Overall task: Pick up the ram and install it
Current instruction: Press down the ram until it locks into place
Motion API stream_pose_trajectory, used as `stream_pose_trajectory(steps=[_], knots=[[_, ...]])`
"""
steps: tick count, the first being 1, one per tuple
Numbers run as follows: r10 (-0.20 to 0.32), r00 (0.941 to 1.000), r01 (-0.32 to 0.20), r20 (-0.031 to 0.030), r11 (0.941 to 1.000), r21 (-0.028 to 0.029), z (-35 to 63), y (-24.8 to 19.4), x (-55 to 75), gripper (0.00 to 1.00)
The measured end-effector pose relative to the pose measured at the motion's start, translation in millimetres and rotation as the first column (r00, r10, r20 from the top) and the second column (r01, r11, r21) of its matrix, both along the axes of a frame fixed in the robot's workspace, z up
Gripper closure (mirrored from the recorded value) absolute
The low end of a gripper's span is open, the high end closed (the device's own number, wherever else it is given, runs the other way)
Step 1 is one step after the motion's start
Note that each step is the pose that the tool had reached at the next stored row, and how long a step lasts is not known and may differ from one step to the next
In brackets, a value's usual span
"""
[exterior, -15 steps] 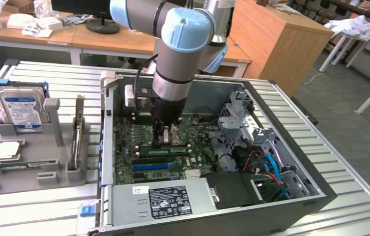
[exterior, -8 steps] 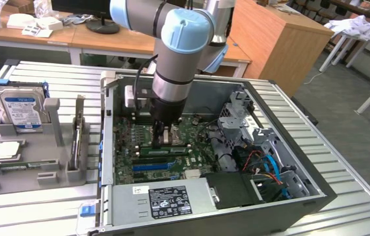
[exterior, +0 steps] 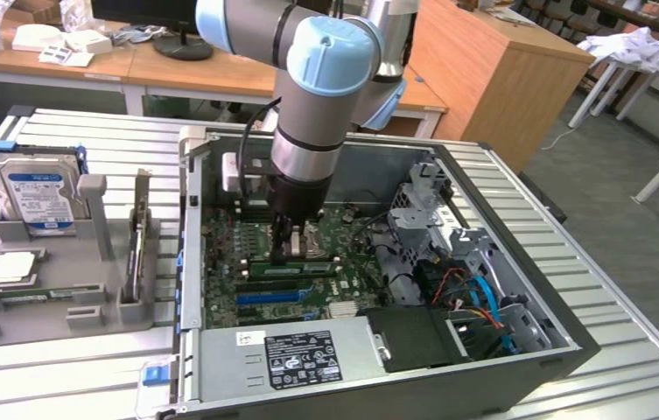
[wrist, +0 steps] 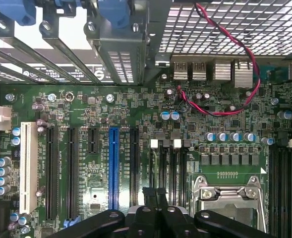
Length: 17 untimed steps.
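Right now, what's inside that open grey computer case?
Inside the grey metal computer case: a green motherboard with a long blue expansion slot, black slots, a silver processor socket, and the arm's black gripper shut above the memory slots. The arm covers what lies below it.

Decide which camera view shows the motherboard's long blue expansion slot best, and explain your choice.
The wrist view: the blue expansion slot lies close, seen from straight above between black slots. The exterior view shows it as a small blue strip inside the open case.

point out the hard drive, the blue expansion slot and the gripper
hard drive (exterior: 38, 197): exterior view, on its blue-white label.
blue expansion slot (wrist: 114, 168): wrist view, mid-length of the slot.
gripper (wrist: 156, 196): wrist view, where the shut fingertips meet.
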<state>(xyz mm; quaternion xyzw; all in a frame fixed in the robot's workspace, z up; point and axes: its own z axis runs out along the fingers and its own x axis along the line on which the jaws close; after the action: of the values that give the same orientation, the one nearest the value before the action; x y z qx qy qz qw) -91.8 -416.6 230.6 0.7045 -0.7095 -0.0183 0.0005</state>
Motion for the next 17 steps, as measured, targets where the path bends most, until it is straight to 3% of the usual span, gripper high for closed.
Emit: stream_pose_trajectory(steps=[17], knots=[[0.000,1.0000,0.000,0.0001,1.0000,0.0002,-3.2,0.9,-0.1,0.89]])
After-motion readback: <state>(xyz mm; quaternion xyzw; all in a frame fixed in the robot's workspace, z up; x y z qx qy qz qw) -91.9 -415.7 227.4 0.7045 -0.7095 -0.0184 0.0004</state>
